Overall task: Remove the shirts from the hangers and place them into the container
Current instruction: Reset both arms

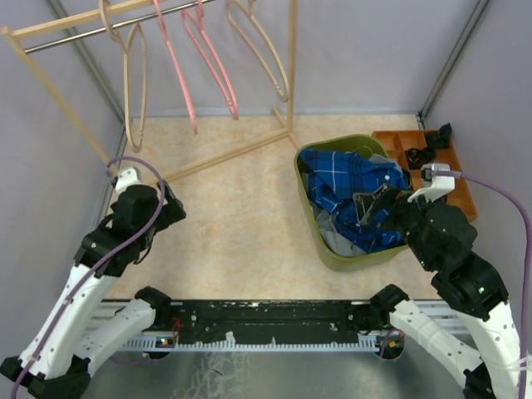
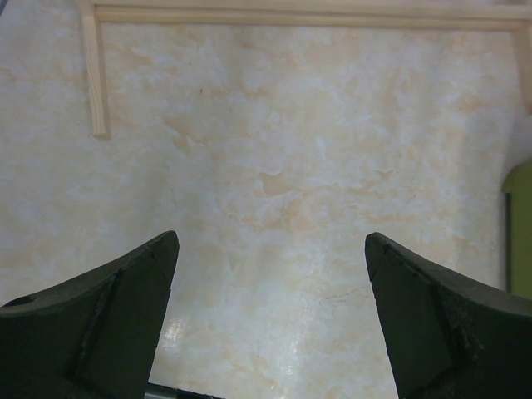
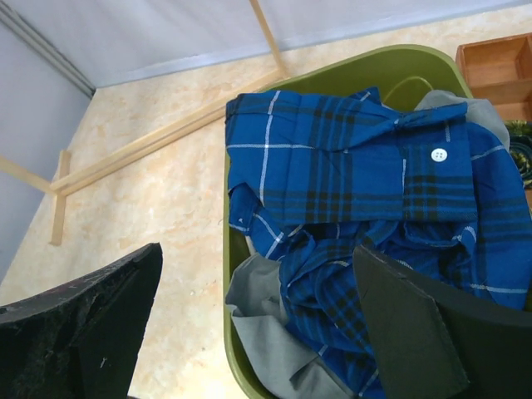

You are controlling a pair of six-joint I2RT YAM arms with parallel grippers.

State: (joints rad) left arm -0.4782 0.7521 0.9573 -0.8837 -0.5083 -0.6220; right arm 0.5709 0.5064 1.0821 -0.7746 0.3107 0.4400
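The blue checked shirt [image 1: 353,195] lies crumpled on top inside the olive-green container [image 1: 304,195], with a grey shirt [image 1: 337,241] showing under it at the near corner. My right gripper [image 1: 378,208] hovers open just above the pile; in the right wrist view its jaws [image 3: 258,249] straddle the container's left rim [image 3: 229,274], the blue shirt [image 3: 357,174] and the grey shirt [image 3: 274,332], holding nothing. My left gripper [image 1: 169,204] is open over bare table [image 2: 272,239]. Pink hangers [image 1: 179,75] and wood-coloured hangers [image 1: 133,83] hang bare on the rod.
The wooden rack's base bars [image 1: 224,154] cross the table behind both arms and show at the top of the left wrist view [image 2: 299,15]. An orange compartment tray [image 1: 432,166] with black items stands right of the container. Grey walls close in all around.
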